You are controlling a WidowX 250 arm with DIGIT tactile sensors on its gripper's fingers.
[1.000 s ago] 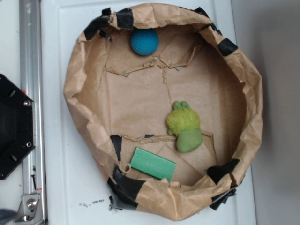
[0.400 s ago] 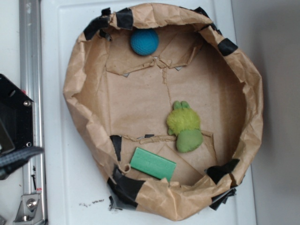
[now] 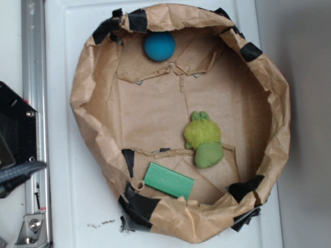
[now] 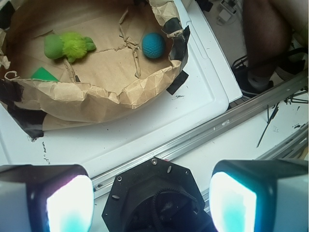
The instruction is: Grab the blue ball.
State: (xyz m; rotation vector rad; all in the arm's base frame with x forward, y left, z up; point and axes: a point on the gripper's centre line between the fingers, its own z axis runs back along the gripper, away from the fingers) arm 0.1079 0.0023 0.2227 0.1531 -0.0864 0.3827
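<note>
Blue ball (image 3: 159, 46) sits against paper bin wall (image 3: 88, 88), w/ gripper (image 4: 145, 203) fingers spread, empty, well apart. You should descend from above, clearing rim.

Your target is the blue ball (image 3: 159, 46) (image 4: 154, 45): small, round, teal-blue, with a rough, pebbled surface. It's sitting free on the brown paper floor, nothing gripping it or resting on it. From the wrist view it's well ahead of the hand and roughly centred between the two fingertips' lines. It's tucked close against the near paper wall, just beyond it as seen from the hand. From the exterior view it sits right under the top edge of the paper. Whole ball visible in both views.
</note>
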